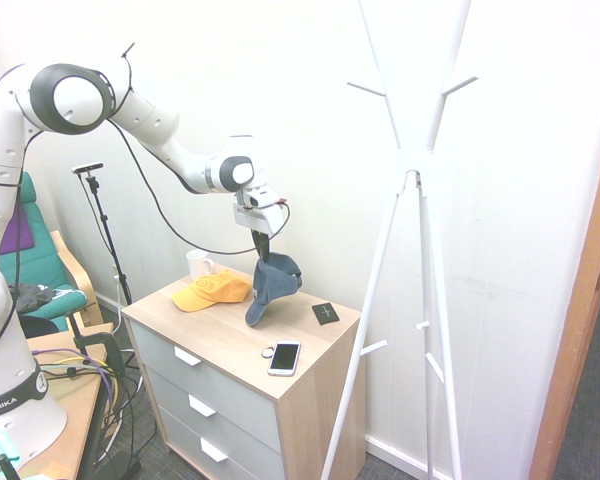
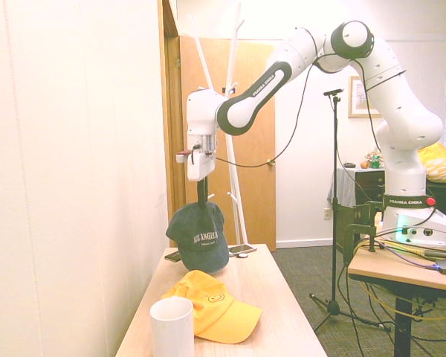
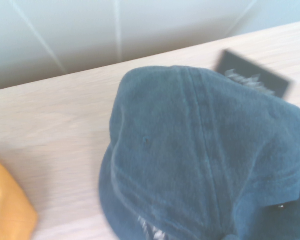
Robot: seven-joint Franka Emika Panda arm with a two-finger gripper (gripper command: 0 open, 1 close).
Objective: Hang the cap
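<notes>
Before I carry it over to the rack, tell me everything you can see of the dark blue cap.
The dark blue fabric baseball cap has a curved brim, stitched seams over its rounded crown and small pale lettering reading "LOS ANGELES" on the front. It looks like soft, slightly faded cotton. The closed black-fingered gripper grips it at the top, its brim tipped downward. It is at the light wood dresser's top, beside the yellow-orange cap; whether it touches the wood is unclear.

The arm arches over, jaws (image 1: 261,256) shut, downward.

Office-like room — plain pale walls, dark carpet (image 2: 297,279), coat stand (image 1: 432,260), wooden drawers (image 1: 250,350).
</notes>
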